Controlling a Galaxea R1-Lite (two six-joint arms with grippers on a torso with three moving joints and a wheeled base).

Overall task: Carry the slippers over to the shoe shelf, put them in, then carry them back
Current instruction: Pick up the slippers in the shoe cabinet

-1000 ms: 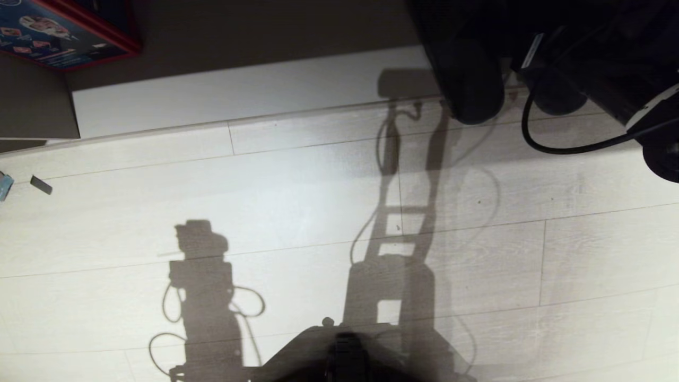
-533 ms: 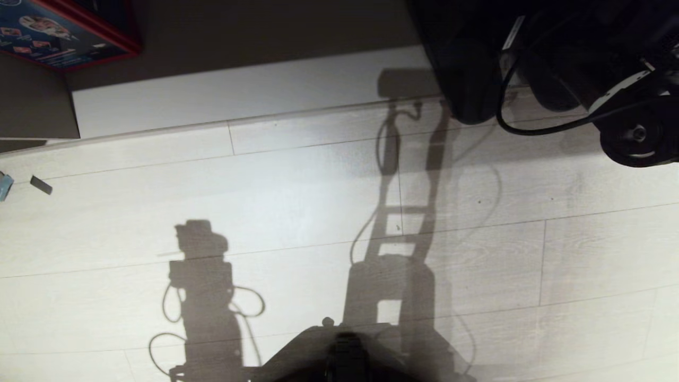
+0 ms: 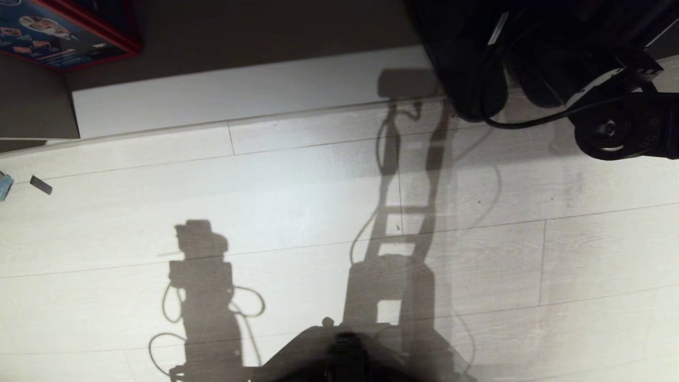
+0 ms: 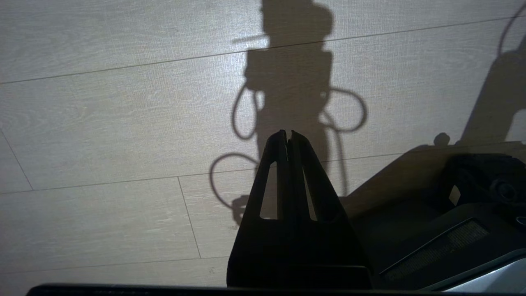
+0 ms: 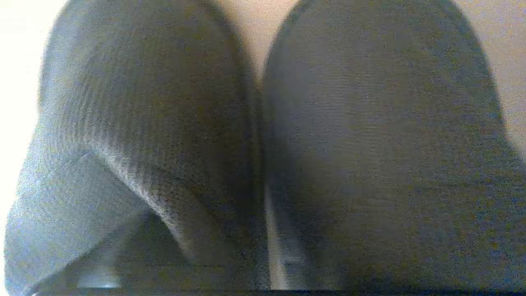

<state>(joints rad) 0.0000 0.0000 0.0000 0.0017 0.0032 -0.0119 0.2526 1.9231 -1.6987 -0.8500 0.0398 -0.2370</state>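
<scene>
Head view: slippers [image 3: 467,79] at shelf edge [image 3: 238,93], floor [image 3: 292,212] open.

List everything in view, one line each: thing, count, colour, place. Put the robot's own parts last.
slippers: two, dark grey, side by side and filling the right wrist view; dark shapes at the head view's top right.
floor: one, pale wood-look planks, across most of the head view.
base board: one, pale, along the floor's far edge.
box: one, blue with red edging, top left corner.
small scraps: two, one dark and one light blue, at the left edge on the floor.
cable: one, black, looping below the right arm.
left pincer: one, black, shut, above bare floor.
right arm: one, black, at the top right by the slippers.
</scene>
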